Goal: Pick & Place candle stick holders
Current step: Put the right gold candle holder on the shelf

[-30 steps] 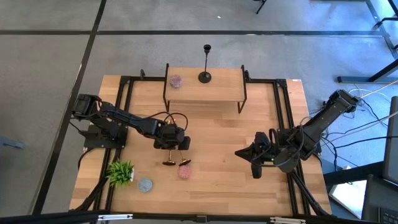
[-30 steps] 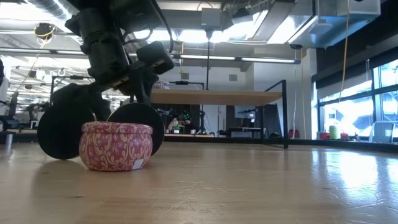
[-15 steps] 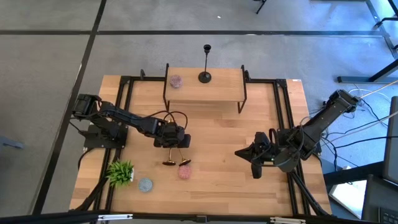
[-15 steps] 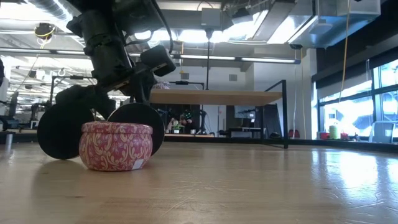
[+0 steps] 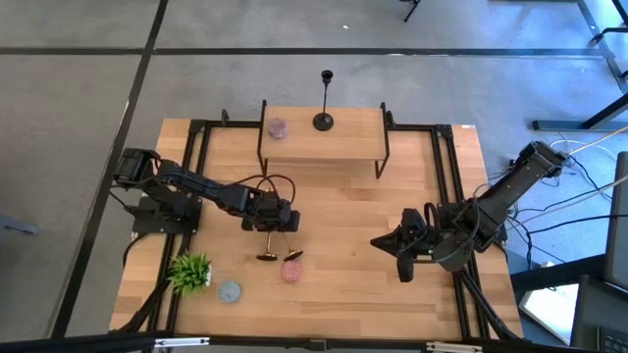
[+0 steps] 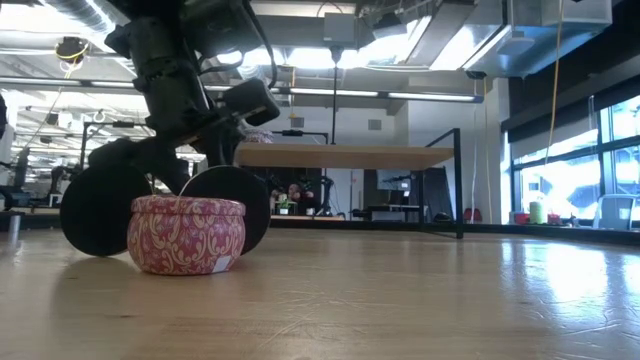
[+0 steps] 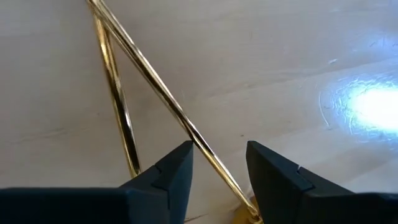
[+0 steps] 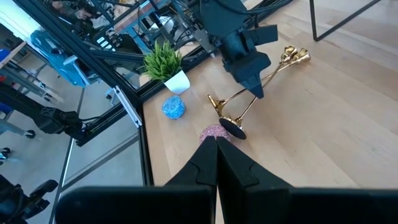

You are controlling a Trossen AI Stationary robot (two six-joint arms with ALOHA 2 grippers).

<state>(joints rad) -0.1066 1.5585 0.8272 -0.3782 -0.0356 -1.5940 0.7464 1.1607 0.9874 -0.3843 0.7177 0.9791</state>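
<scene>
Two gold candle stick holders [image 8: 273, 70] lie crossed on the table, stems flat, round bases [image 5: 266, 257] [image 5: 291, 256] toward the near edge. My left gripper [image 7: 219, 177] points steeply down over their stems, open. One gold stem [image 7: 163, 93] runs between its fingers. The other stem [image 7: 118, 93] passes by the left finger. The black candle stick holder [image 5: 325, 98] stands upright on the raised wooden shelf [image 5: 353, 137] at the far side. My right gripper [image 8: 216, 163] hovers shut above the table's right half. My left gripper comes from above, slanting, with its fingers [image 7: 273, 177] across the gold stem [image 7: 208, 149]. A gap shows on either side of the stem. I cannot tell whether a finger touches it lower down.
A pink tin [image 6: 187, 235] sits on the table next to the gold bases. A blue ball [image 5: 230, 291] and a small green plant [image 5: 191, 272] are near the front left corner. Another pink tin [image 5: 278, 127] is on the shelf. Bare wood lies mid-table.
My left gripper has tipped slightly over the gold stems while staying in place. In the low view, the nearer round base has shifted a little to the right.
</scene>
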